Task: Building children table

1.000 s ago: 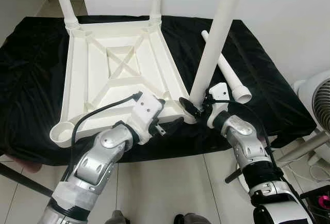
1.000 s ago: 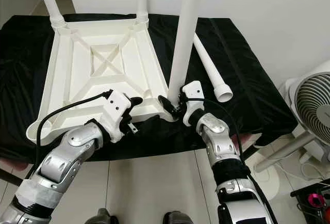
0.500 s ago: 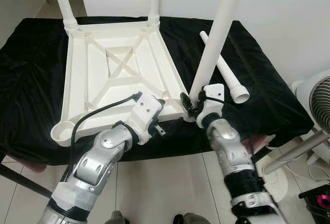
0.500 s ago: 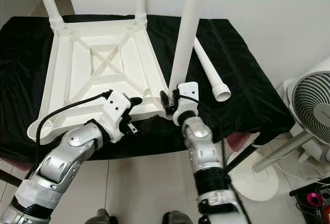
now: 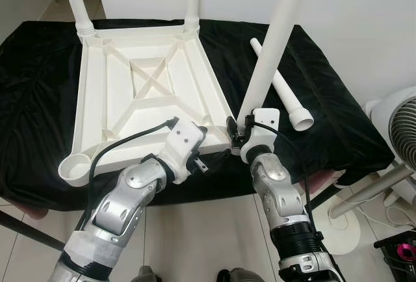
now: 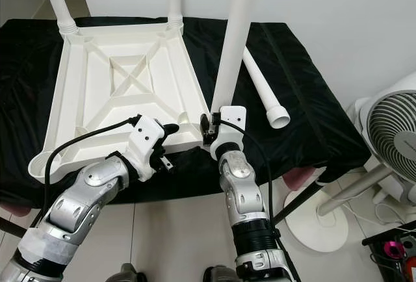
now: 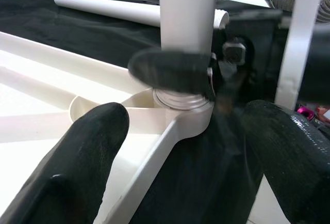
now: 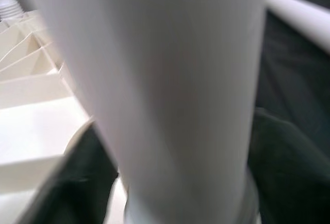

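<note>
The right gripper [image 5: 235,134] pinches the bottom of a white leg [image 5: 273,45] standing in the near right corner of the upside-down tabletop [image 5: 140,103]. The left gripper [image 5: 209,155], fingers [image 7: 85,152] spread, sits just beside that corner. Three legs stand up. One more leg [image 5: 281,86] lies on the black desk [image 5: 338,126], to the right.

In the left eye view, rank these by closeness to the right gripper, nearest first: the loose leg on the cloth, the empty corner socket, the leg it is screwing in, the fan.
1. Leg being screwed in, between the right gripper's fingers.
2. Loose leg, on the black cloth to the robot's right.
3. Fan and empty corner socket, right edge and near left corner: too close to call.
</note>
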